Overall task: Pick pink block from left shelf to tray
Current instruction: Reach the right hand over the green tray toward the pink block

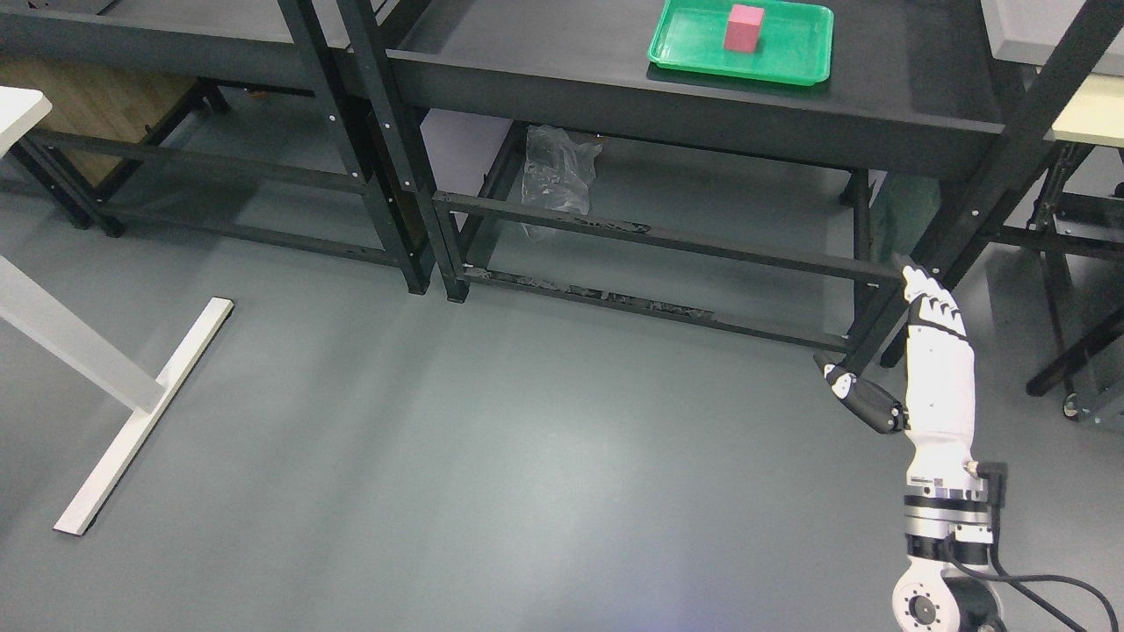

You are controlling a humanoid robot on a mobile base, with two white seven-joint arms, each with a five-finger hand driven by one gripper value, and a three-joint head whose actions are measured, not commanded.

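A pink block (745, 27) stands upright inside a green tray (694, 54) on the black shelf top (887, 83) at the upper middle. My right hand (933, 351) hangs low at the lower right, well below the shelf and close to its front right leg. Its white fingers are stretched out straight and the thumb sticks out to the left; it holds nothing. The left arm does not show.
A second black shelf (176, 35) stands at the upper left. A crumpled clear plastic bag (555, 175) lies under the middle shelf. A white table leg and foot (132, 412) cross the grey floor at the left. Another rack (1080, 228) stands at the right.
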